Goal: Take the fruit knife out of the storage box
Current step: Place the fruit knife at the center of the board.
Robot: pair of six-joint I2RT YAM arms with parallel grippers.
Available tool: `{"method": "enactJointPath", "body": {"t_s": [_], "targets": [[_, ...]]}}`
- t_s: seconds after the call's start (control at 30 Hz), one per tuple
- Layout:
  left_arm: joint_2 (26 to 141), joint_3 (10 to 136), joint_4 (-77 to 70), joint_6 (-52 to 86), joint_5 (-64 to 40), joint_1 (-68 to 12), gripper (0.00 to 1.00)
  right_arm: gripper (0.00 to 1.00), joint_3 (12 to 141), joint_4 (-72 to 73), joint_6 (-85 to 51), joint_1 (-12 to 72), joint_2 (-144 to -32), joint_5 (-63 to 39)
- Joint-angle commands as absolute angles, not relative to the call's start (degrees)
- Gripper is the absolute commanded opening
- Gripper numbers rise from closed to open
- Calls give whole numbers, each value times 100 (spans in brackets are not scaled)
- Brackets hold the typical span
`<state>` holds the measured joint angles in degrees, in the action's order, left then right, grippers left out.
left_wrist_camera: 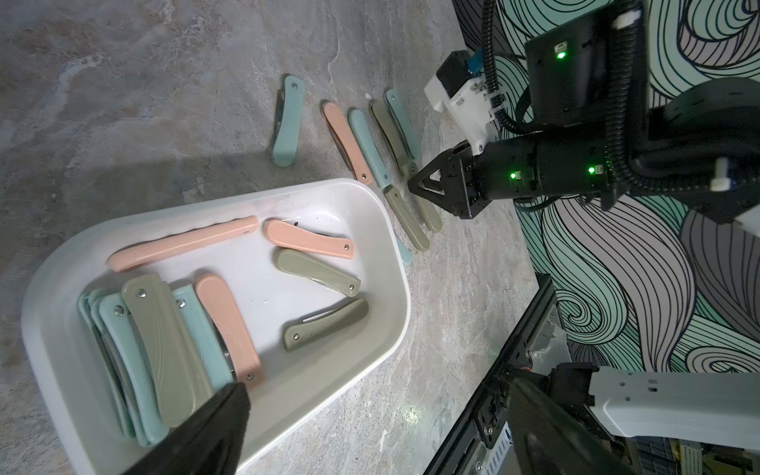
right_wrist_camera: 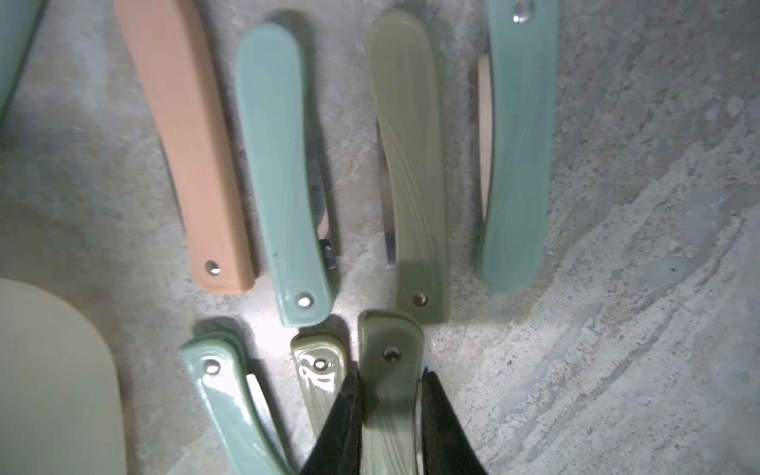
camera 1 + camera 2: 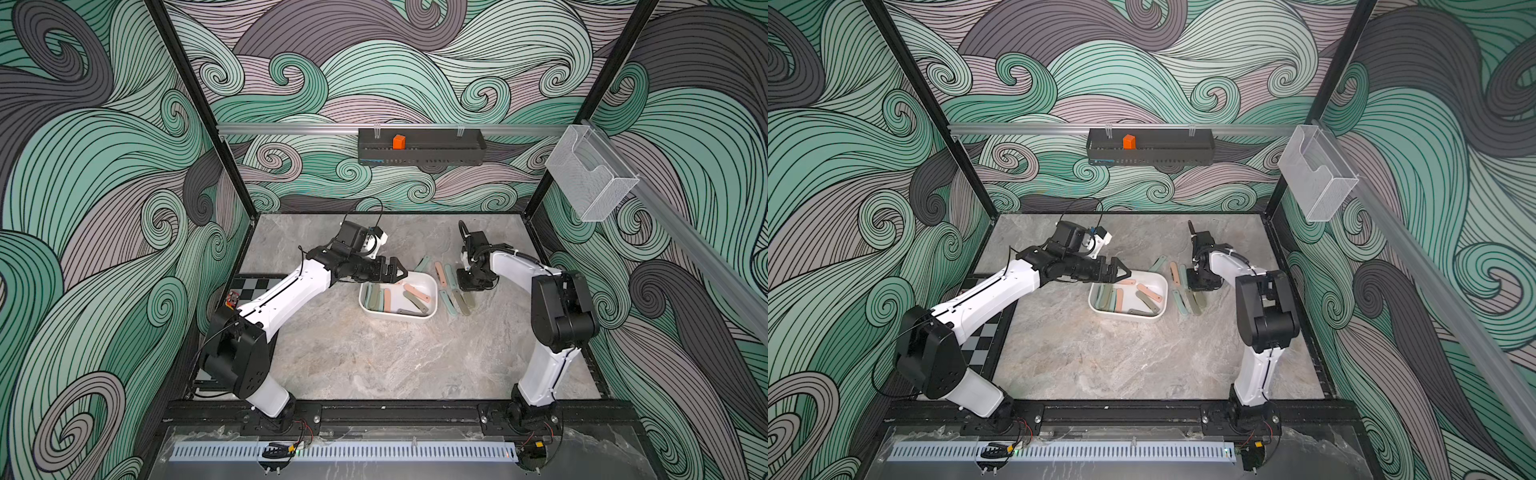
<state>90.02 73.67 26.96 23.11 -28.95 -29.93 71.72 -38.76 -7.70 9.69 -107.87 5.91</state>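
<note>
Left end effector (image 3: 400, 271) spread wide; right end effector (image 2: 389, 375) clamped.

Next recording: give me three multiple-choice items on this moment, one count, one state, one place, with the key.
1. How many pink folded knives lie inside the white rounded plastic tub? A) one B) three C) six
2. The right hand is: A) wide open above the tub B) shut on an olive-green folded knife outside the tub C) shut on nothing
3. The small orange block sits: A) in the tub B) in the right hand C) in the long black slotted tray
Key: 1 B, the left wrist view shows three; 2 B, the right wrist view shows it clamped on that knife; 3 C, both top views show it there.
</note>
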Motion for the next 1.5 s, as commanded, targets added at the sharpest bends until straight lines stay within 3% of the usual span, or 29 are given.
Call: {"method": "enactJointPath", "body": {"t_s": [0.0,0.17,0.47,0.6,1.0,1.27,1.47], "targets": [[8921,7468,2711,2229,-2892,-3023,99,16,7030,-3728,-812,943,-10881,657],[9018,7486,2716,2258,-2926,-3023,99,19,6805,-3589,-866,933,-10924,588],[8937,7561,2868,2151,-2791,-3019,99,60,6694,-3671,-931,948,-10394,666],[8882,7733,3164,1977,-2661,-2984,99,65,6798,-3887,-931,1074,-10002,773],[7937,7258,3380,1648,-2293,-2264,99,64,7281,-4050,-941,2428,-9156,151],[7434,6822,3683,1460,-2345,-1671,99,63,7860,-4023,-357,3284,-9913,-318],[7267,6638,3788,1338,-2364,-1541,99,60,7935,-4054,110,3435,-10467,78]]}}
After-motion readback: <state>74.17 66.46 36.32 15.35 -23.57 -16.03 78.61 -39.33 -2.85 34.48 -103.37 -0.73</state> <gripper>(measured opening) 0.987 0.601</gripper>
